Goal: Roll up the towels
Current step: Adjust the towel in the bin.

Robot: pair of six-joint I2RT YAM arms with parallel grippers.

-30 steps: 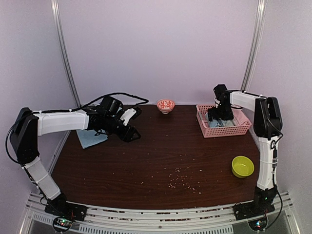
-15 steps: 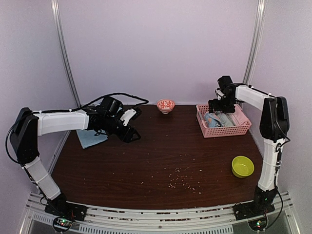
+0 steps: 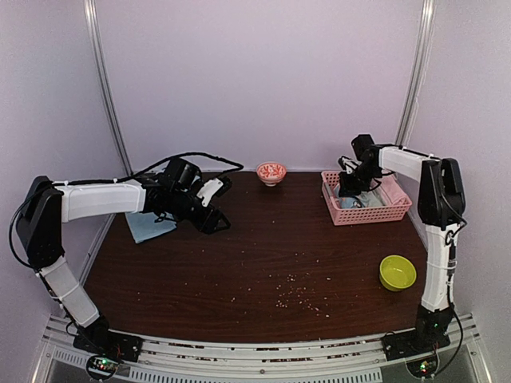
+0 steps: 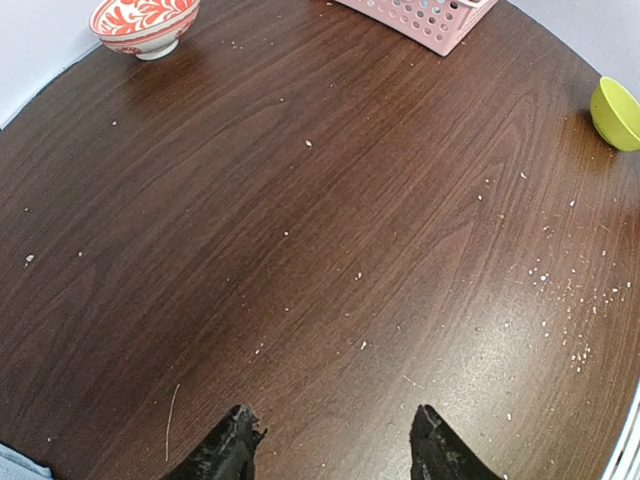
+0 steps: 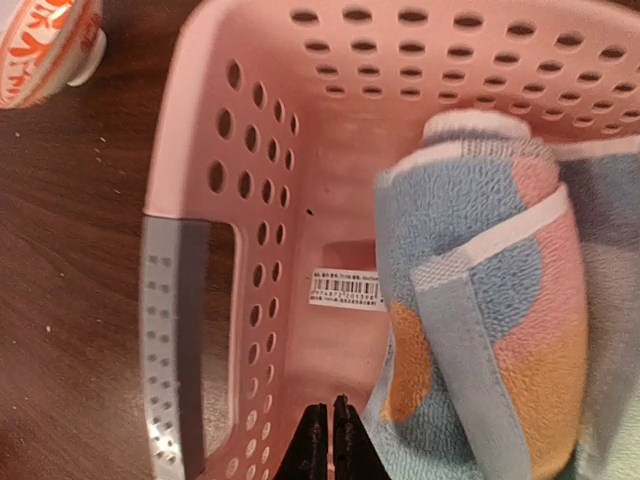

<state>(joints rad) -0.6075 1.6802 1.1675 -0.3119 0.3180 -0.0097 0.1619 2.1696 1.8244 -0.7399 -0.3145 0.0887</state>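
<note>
Starting at the left, the plain towel (image 3: pixel 148 227) lay flat on the table (image 3: pixel 255 255) near its far-left corner, partly under the left arm. The left gripper (image 3: pixel 214 221) hovered just to the right of it, jaws well apart, with nothing between them. The left wrist view showed only bare wood ahead of its fingertips (image 4: pixel 235 450).

Further right, a red-patterned bowl (image 3: pixel 271 171) sat at the back edge, and crumbs (image 3: pixel 299 291) were scattered over the near middle of the table.

To the right stood the pink basket (image 3: pixel 329 209), with the patterned towel (image 5: pixel 480 300) lying inside it, apparently already rolled. The right gripper (image 5: pixel 328 440) reached down into the basket with its jaws pressed together. It was just beside the towel's edge, and I could see no cloth caught between them. The lime-green bowl (image 3: pixel 397 272) sat near the front right, well apart from everything.

Two risks stood out. The closed fingers sat low against the lattice wall, so a careless withdrawal could snag a hole and drag the basket, or brush the roll loose. The plain towel looked unrolled, and dragging it toward the middle could pick up crumbs.
</note>
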